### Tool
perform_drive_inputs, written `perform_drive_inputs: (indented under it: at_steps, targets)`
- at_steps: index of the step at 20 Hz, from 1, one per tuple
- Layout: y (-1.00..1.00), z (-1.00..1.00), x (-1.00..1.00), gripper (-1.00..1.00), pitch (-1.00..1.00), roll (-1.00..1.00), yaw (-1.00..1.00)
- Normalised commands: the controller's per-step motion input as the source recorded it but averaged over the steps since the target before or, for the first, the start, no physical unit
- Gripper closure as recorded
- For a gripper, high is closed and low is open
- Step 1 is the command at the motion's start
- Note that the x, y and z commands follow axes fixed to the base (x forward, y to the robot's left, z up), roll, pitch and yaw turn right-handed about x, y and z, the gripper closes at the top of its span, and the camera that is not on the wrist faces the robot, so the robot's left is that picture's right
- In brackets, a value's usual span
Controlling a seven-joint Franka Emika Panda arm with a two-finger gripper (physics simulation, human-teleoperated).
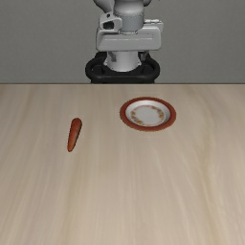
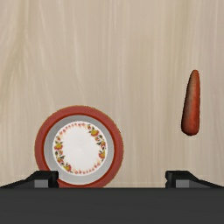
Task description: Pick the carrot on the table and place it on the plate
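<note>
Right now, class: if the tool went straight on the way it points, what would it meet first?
Probably bare table close beside the plate, though the open tool might clip its rim; depth is unclear. The carrot lies well aside.

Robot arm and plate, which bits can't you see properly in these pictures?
- Arm: the exterior view's top edge cuts off its upper part.
- Plate: in the wrist view the gripper body covers a sliver of its rim.
- Plate's pattern: too small in the exterior view.
- Carrot underside: hidden against the table.
</note>
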Motion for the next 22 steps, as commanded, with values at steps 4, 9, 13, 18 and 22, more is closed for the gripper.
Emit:
perform_drive_inputs:
  at_steps: [4,9,13,18,22]
  targets:
    - [-1.0,0.0,0.0,-1.0,0.0,0.0,0.0]
    - [-1.0,0.0,0.0,-1.0,0.0,0.0,0.0]
    - [-1.0,0.0,0.0,-1.0,0.0,0.0,0.0]
    - [-0.4,0.0,0.6,-1.0,0.0,0.0,0.0]
    - [0.25,-0.25,0.5,-1.0,0.0,0.0,0.0]
